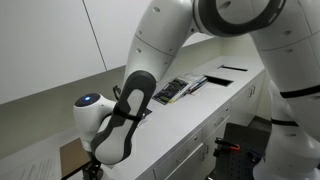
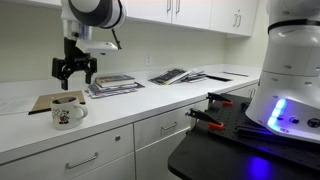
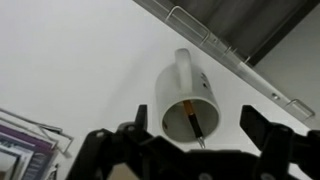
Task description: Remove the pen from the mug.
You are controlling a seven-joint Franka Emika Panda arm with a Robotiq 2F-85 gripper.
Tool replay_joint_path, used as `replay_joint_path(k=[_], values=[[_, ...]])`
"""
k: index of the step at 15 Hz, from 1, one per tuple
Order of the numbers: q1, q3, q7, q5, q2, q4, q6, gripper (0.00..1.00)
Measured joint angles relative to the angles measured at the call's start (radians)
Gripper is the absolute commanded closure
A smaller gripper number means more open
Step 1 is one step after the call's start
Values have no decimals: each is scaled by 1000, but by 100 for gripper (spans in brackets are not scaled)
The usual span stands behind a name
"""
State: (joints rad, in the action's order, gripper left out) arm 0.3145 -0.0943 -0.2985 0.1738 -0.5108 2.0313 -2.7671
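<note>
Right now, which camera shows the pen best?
The wrist view: it looks down into the mug, where the pen leans inside. In an exterior view the mug stands side-on, pen too small to tell; an exterior view filled by the arm shows neither.

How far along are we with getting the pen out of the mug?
Done: the gripper is roughly above the mug, and the wrist view shows the mug's mouth between its open jaws. In hand: the approach, with the gripper hanging clear above the rim. Left: the main part of the job. The pen stands inside the mug, ungrasped, and has yet to be gripped and lifted out.
</note>
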Motion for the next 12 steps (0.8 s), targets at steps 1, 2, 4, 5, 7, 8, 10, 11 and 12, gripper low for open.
replay_joint_path(k=[1, 2, 4, 5, 7, 8, 10, 11, 12], values=[[-5, -8, 30, -19, -9, -7, 18, 0], [-10, -18, 61, -39, -17, -16, 39, 0], [-17, -30, 102, -59, -35, -48, 76, 25], [-17, -31, 118, -60, -42, -67, 93, 31], [-17, -31, 144, -61, -56, -111, 129, 40], [-18, -32, 162, -61, -66, -135, 153, 44], [-24, -45, 204, -66, -94, -193, 213, 51], [-27, -53, 225, -70, -113, -224, 243, 60], [-28, -57, 241, -71, -134, -255, 267, 56]])
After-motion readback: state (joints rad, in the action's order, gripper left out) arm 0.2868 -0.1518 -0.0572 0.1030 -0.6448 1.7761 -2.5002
